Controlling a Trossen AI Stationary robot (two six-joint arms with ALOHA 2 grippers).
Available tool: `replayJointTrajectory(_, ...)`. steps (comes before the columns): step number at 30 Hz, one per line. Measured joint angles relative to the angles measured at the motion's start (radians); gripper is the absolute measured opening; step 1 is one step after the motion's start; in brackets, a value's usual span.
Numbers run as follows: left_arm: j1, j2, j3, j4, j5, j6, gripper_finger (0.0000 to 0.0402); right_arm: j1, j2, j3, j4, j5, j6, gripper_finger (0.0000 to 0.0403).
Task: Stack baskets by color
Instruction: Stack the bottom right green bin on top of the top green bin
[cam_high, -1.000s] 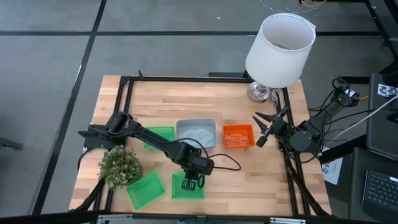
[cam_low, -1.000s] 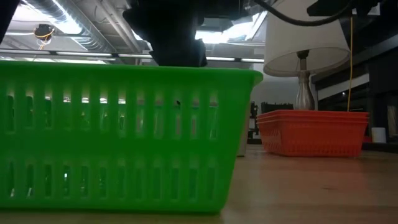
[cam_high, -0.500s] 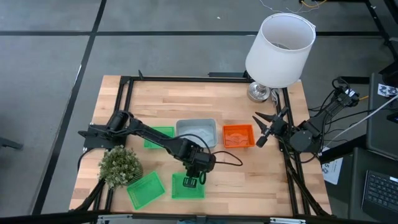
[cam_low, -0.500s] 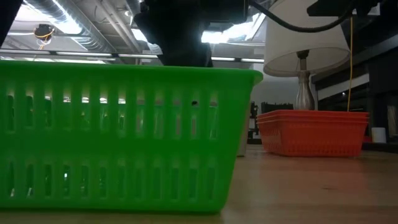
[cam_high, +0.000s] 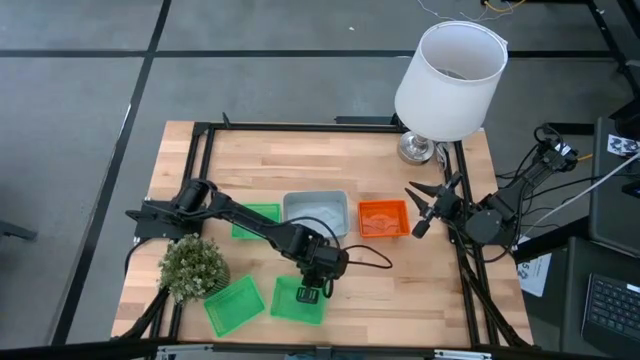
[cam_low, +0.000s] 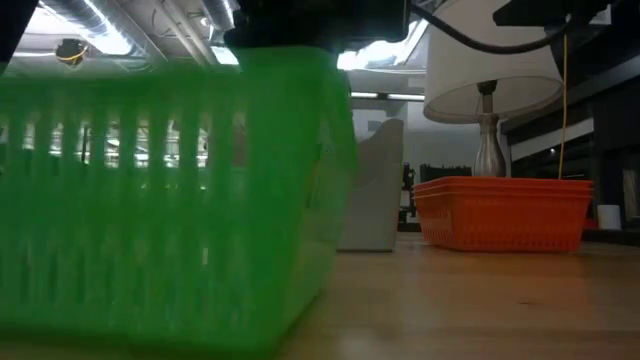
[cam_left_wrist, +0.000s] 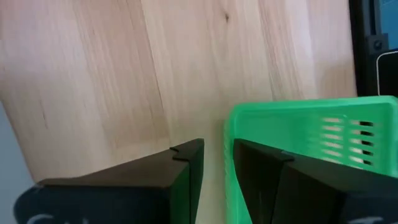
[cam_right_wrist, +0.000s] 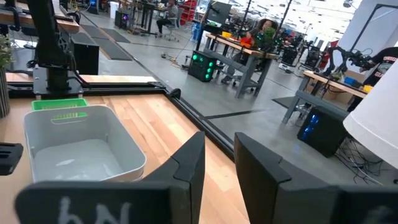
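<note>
My left gripper (cam_high: 312, 292) is part open at a green basket (cam_high: 298, 304) near the table's front edge; the low view shows this basket (cam_low: 170, 200) large and blurred. A second green basket (cam_high: 235, 306) lies to its left, and a third (cam_high: 258, 216) sits behind the left arm. A grey-blue basket (cam_high: 316, 212) and an orange basket (cam_high: 384, 218) stand at mid-table. My right gripper (cam_high: 418, 208) hovers open at the table's right edge, level, pointing toward the orange basket. My left gripper is not yet closed on one side wall (cam_left_wrist: 229, 163) of the green basket, close to a corner. One finger (cam_left_wrist: 264, 180) is inside the basket and the other (cam_left_wrist: 183, 177) outside. The fingers slant down from above. Whether the basket's bottom rests on the table I cannot tell.
A white lamp (cam_high: 448, 75) stands at the far right corner. A small bushy plant (cam_high: 192, 266) sits at the near left, next to the left arm. Bare wood lies to the right of the basket at my left gripper, toward the near right corner.
The green basket at my left gripper has turned a little and shifted toward the near left of the table. In the low view it has moved to the picture's left, and its rim stands higher than before.
</note>
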Motion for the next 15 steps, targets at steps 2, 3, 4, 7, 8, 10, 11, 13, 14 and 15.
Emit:
replayJointTrajectory(2,0.0,0.0,0.0,0.0,-0.001,0.0,0.0079,0.0,0.0,0.0,-0.001,0.0,0.0,0.0087)
replayJointTrajectory(3,0.0,0.0,0.0,0.0,-0.002,0.0,0.0079,0.0,0.0,0.0,-0.001,0.0,0.0,0.0087)
replayJointTrajectory(4,0.0,0.0,0.0,0.0,-0.003,0.0,0.0079,0.0,0.0,0.0,-0.001,0.0,0.0,0.0087)
replayJointTrajectory(7,0.0,0.0,0.0,-0.001,-0.006,-0.003,0.0079,0.0,0.0,0.0,-0.003,0.0,0.0,0.0087)
replayJointTrajectory(8,0.0,0.0,0.0,-0.002,-0.001,-0.005,0.0079,0.0,0.0,0.0,-0.003,0.0,0.0,0.0087)
replayJointTrajectory(10,0.0,0.0,0.0,-0.002,0.02,-0.007,0.0079,0.0,0.0,0.0,-0.003,0.0,0.0,0.0087)
replayJointTrajectory(11,0.0,0.0,0.0,-0.003,0.029,-0.008,0.0079,0.0,0.0,0.0,-0.003,0.0,0.0,0.0087)
replayJointTrajectory(13,-0.002,0.01,0.002,0.005,0.041,-0.012,0.0079,0.0,0.0,0.0,-0.003,0.0,0.0,0.0087)
replayJointTrajectory(14,-0.003,0.016,0.002,0.01,0.049,-0.018,0.0079,0.0,0.0,0.0,-0.003,0.0,0.0,0.0087)
replayJointTrajectory(15,-0.003,0.019,0.001,0.003,0.055,-0.025,0.0079,0.0,0.0,0.0,-0.003,0.0,0.0,0.0087)
